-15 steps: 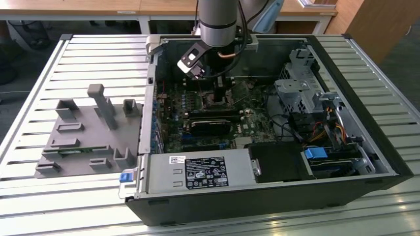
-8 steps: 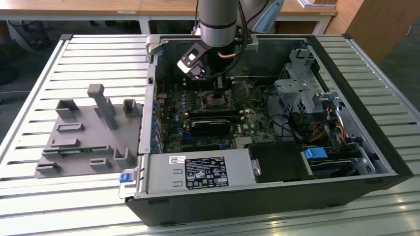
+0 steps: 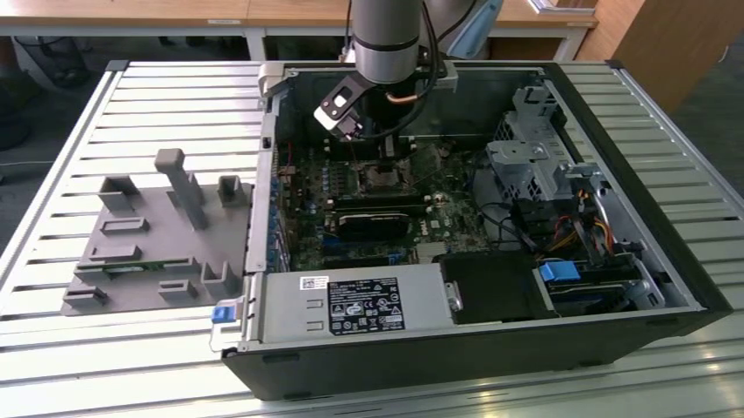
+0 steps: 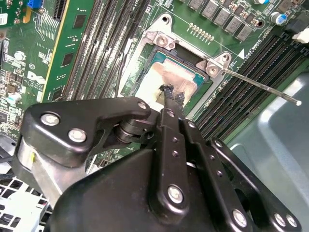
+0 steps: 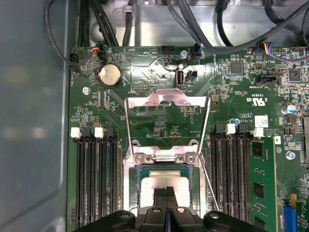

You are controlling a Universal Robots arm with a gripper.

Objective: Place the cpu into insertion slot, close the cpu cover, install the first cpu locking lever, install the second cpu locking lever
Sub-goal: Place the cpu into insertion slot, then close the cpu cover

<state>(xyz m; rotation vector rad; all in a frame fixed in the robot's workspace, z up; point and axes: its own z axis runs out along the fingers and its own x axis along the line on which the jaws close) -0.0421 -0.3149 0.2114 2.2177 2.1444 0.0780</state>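
Observation:
The cpu (image 4: pixel 153 77) lies flat in the insertion slot (image 4: pixel 161 39), its silver-tan face (image 5: pixel 148 183) showing inside the grey metal rim (image 5: pixel 164 157). My gripper (image 4: pixel 170 93) is shut, its two black fingertips pressed together and resting on the chip's face near its middle; in the first wrist view the gripper (image 5: pixel 166 192) stands over the chip. The cpu cover (image 5: pixel 166 99) is swung open away from the socket, and green board shows through its square cut-out. One thin locking lever (image 4: pixel 260 87) sticks out sideways, unlatched. In the exterior view the gripper (image 3: pixel 389 155) reaches down into the case over the socket (image 3: pixel 384 179).
Long black memory slots (image 5: pixel 94 179) flank the socket on both sides, with a green module (image 5: pixel 256 183) in one. The case wall (image 4: pixel 275 140), drive cage (image 3: pixel 529 161), cables (image 3: pixel 581 231) and power supply (image 3: pixel 361 305) crowd the board. A grey fixture (image 3: pixel 163 235) sits at the exterior view's left.

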